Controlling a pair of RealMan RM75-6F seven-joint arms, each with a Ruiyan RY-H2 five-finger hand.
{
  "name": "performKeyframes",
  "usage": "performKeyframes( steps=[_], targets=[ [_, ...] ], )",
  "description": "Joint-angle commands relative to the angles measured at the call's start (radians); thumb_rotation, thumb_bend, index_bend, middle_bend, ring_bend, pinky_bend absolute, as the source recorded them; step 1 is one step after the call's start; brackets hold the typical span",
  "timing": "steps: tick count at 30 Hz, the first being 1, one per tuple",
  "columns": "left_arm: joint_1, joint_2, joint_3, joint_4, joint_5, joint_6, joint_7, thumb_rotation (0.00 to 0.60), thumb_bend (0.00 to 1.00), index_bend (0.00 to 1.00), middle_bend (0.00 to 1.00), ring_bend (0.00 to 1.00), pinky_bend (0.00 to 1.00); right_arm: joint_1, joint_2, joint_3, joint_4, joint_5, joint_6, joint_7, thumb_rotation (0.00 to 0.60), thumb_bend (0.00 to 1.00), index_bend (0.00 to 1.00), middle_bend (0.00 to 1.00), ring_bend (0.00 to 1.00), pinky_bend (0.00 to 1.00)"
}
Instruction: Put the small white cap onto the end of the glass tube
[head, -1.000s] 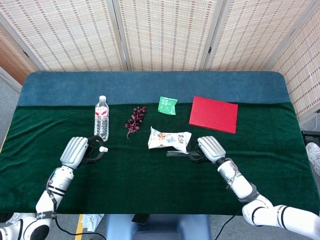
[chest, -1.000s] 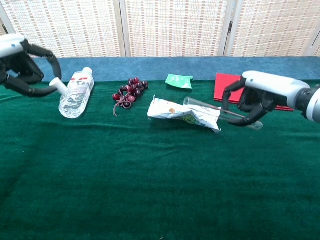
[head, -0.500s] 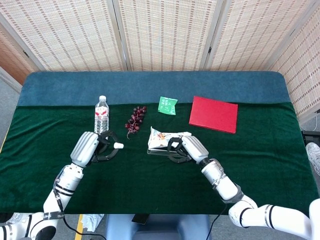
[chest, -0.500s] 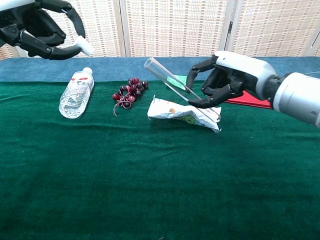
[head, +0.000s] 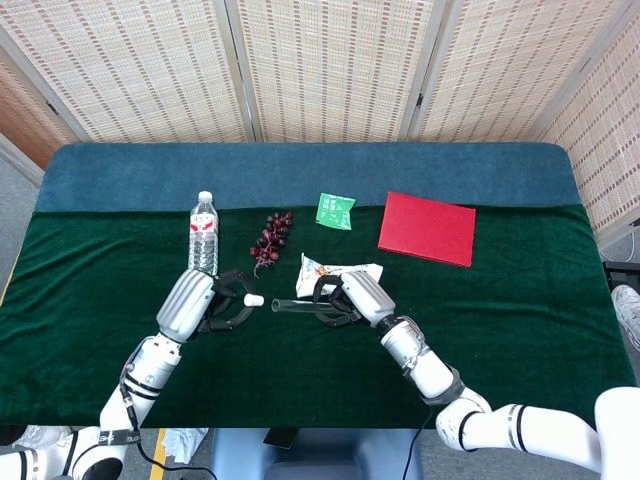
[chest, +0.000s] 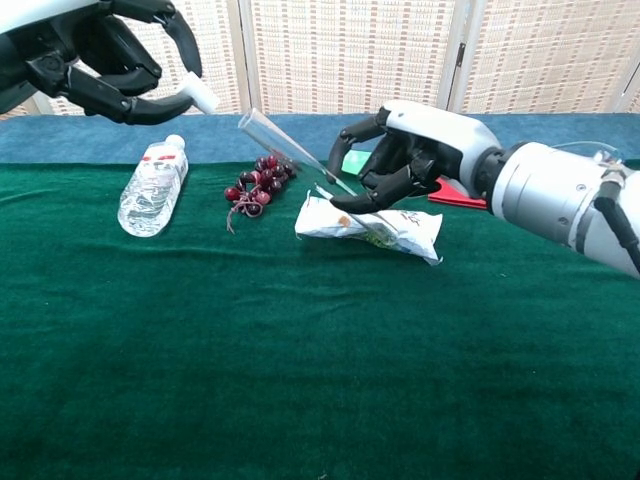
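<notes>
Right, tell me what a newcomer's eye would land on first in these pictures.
First, the two black-fingered robot hands raised over the dark green cloth: the left hand pinches the small white cap, and the right hand holds the clear glass tube tilted, its open end pointing at the cap with a gap between. Behind them, the flat bright red book stands out at the right.

both hands raised, facing each other

my left hand (head: 190, 303) is lifted off the table, fingers curled round in a hook, pinching the small white cap (head: 254, 299) at its fingertips — the cap points toward my right side. my right hand (head: 352, 297) is up too, forearm reaching in from the lower right, fingers wrapped on the glass tube (head: 297, 305), which tilts with its open end toward the cap. the two are near, not touching.
</notes>
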Motion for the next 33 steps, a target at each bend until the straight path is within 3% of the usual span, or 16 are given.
performKeyframes(
  steps=[1,33],
  targets=[
    [-0.002,-0.002,0.001,0.0,0.001,0.001,0.0,0.6,0.47,0.66,1.0,0.87,0.86,0.002,-0.002,0.002,0.0,0.006,0.002,-0.006,0.6,0.86,0.9,1.0,1.0,1.0],
    [-0.01,-0.037,0.015,-0.006,0.038,0.044,0.062,0.6,0.47,0.66,1.0,0.86,0.86,0.021,-0.027,0.016,-0.005,0.031,0.011,-0.008,0.6,0.86,0.9,1.0,1.0,1.0]
  ],
)
